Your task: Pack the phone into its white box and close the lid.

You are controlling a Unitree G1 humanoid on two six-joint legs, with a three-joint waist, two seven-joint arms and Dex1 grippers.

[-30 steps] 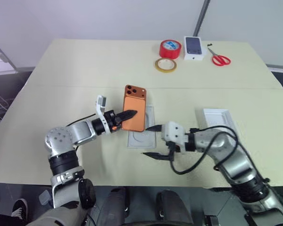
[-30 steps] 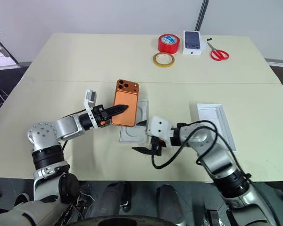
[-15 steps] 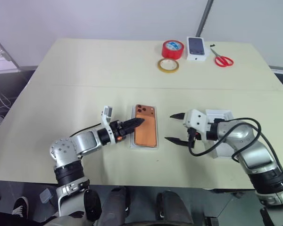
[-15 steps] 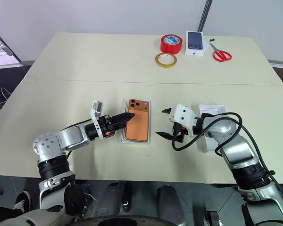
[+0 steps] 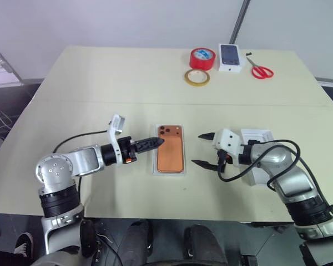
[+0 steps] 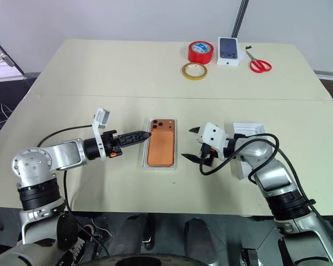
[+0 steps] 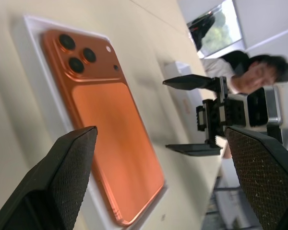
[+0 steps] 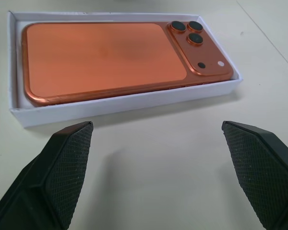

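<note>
- Phone (image 5: 171, 155) lies back up in the white box (image 8: 129, 103), near the desk (image 5: 100, 77) front edge, mid-width.
- Left claw (image 5: 150, 143) wide open, tips just beside box, holding nothing.
- Right claw (image 5: 204, 149) wide open, empty, on other side of box.
- Lid (image 5: 260, 139) behind right arm.

Satin orange phone (image 8: 103, 55), matt cardboard box (image 8: 129, 100)

lid (image 5: 259, 145) partly behind right arm
</note>
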